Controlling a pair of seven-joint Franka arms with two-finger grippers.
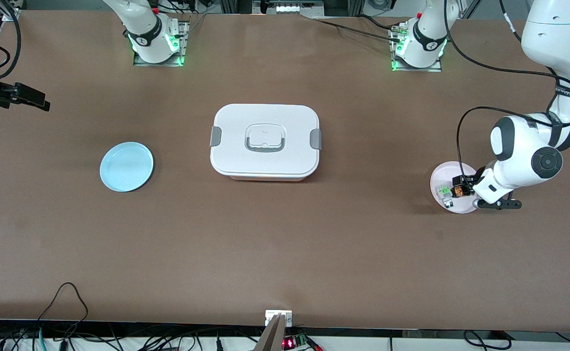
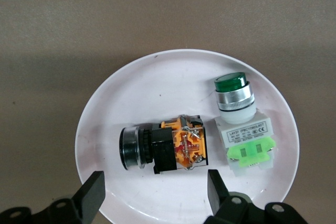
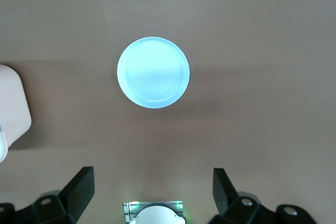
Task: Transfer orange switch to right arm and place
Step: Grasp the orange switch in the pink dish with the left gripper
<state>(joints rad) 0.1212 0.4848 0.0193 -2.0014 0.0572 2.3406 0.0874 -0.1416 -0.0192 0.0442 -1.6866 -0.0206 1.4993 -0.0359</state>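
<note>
Left arm bent down low at its own end of the table, left gripper (image 2: 153,195) fingers parted. Right gripper (image 3: 152,190) raised, fingers spread wide, waiting.

Surface (image 1: 285,243): wide brown tabletop, matte, filling nearly the whole front view.
Light: soft and even from overhead; faint blurred shadows lie on the brown top.
Cables (image 1: 65,312): black loops along the edge at 6 to 7 o'clock.
Bracket (image 1: 278,318): small white fitting on the edge at 6 o'clock.
Frame (image 1: 285,6): metal rails and wiring at 12 o'clock.
</note>
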